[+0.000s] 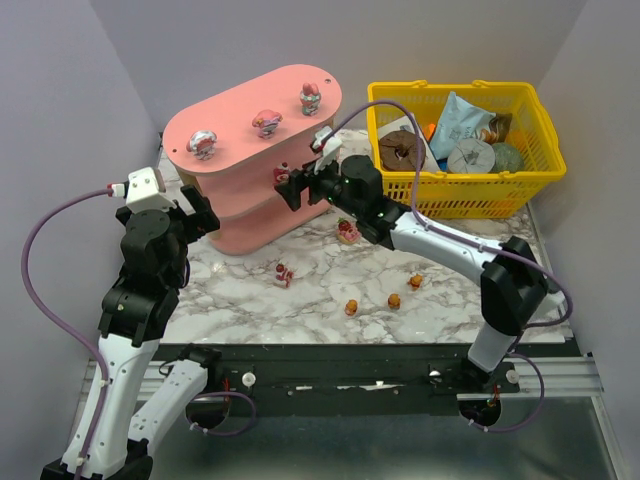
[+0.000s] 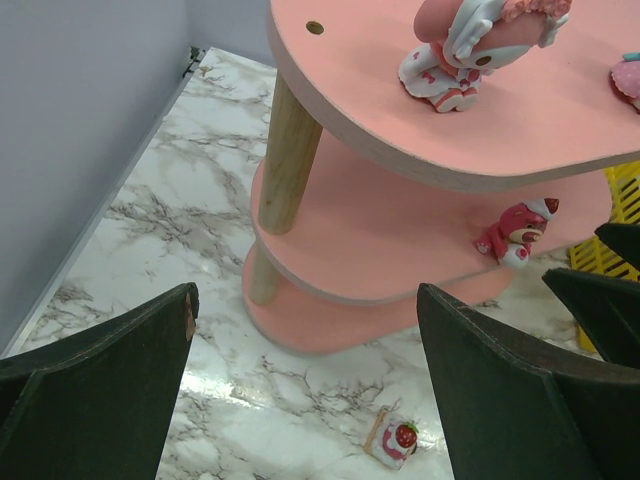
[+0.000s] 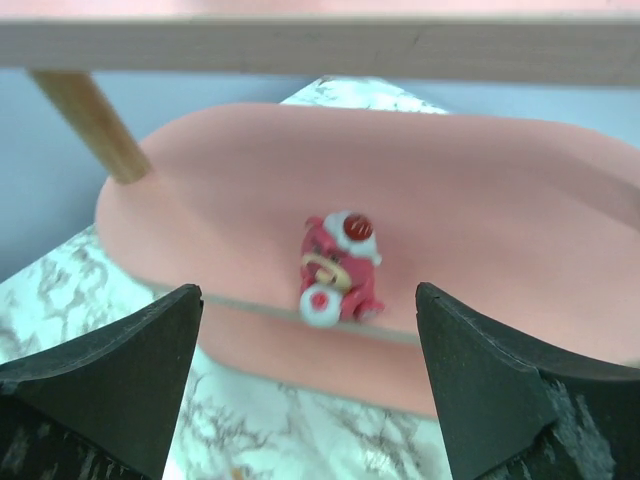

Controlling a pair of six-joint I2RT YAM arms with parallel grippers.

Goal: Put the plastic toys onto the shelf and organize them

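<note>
From the left wrist we catch only a sliver of one small pink plastic figurine [image 2: 627,82], cut by the right edge, atop the pink three-tier shelf with wooden posts [image 2: 360,90]. From above, three tiny orange-brown toys [image 1: 352,307] on the white marble-patterned tabletop [image 1: 320,300] are too small for us to identify.

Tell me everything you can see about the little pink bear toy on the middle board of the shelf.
The pink bear is a tiny glossy figurine, plastic by its look: deep pink body, pale muzzle, white cap with a red top, one white-soled foot. It sits slightly tilted near the front edge of the middle board, touching only that board. The right claw is open in front of it, fingers clear on both sides.
</note>
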